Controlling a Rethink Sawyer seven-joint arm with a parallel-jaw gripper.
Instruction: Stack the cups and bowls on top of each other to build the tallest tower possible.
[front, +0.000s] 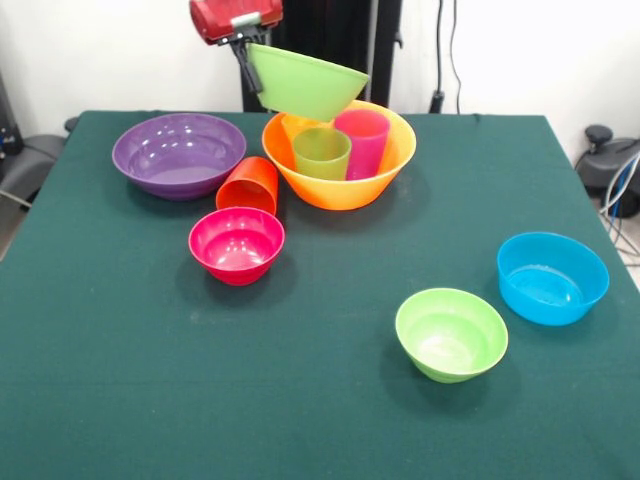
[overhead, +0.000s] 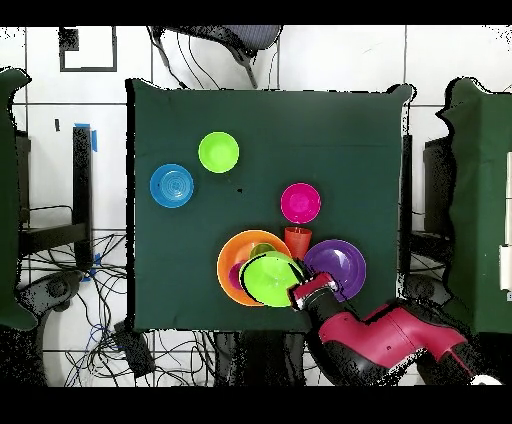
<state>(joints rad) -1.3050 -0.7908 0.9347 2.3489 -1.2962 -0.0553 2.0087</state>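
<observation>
Large light-green bowl (front: 308, 80), pinched at its rim by the end effector (front: 245, 60), hangs tilted at upper centre, needing levelling onto the tumblers (front: 345, 145).

Bright, even light from above, soft short shadows under each bowl on the green table (front: 300, 400), glossy glare inside the purple bowl (front: 179, 155) and blue bowl (front: 552, 278), front view sharp.
</observation>
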